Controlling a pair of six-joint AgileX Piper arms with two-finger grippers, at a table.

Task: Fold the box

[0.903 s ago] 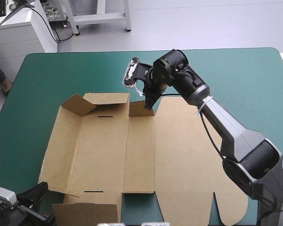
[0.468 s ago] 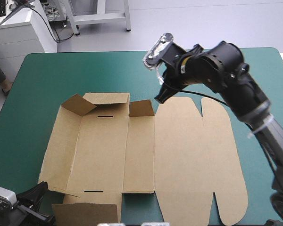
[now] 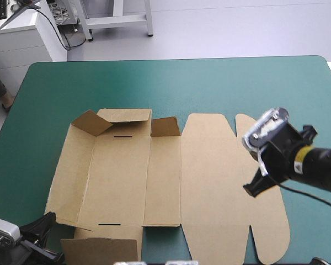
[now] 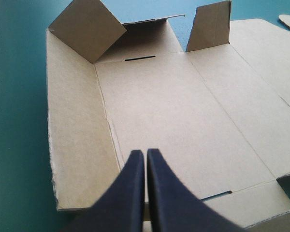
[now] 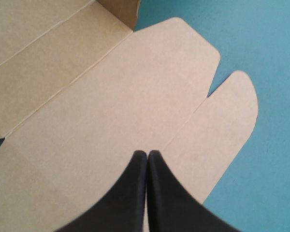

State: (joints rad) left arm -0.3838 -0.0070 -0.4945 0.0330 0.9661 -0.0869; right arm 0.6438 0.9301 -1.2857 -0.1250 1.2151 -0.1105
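**A:** Where does the box (image 3: 127,182) lie?

**B:** On the teal-green table (image 3: 254,83), left of the middle and half raised. Its left wall is tilted up, the far wall stands with a corner flap (image 4: 87,29) leaning inward, and the lid (image 3: 215,182) lies flat toward the right.

**A:** And the left fingers (image 4: 135,193)?

**B:** Pressed together into one black point with nothing between them. They are low at the table's near-left corner, aimed across the box's floor from its near edge, and the brown board spreads out ahead of them.

**A:** The right fingers (image 5: 130,193)?

**B:** Also closed and holding nothing. They hang over the right part of the lid, and the crease to the rounded tab (image 5: 227,121) runs on from their tips. I cannot tell whether the tips touch the board.
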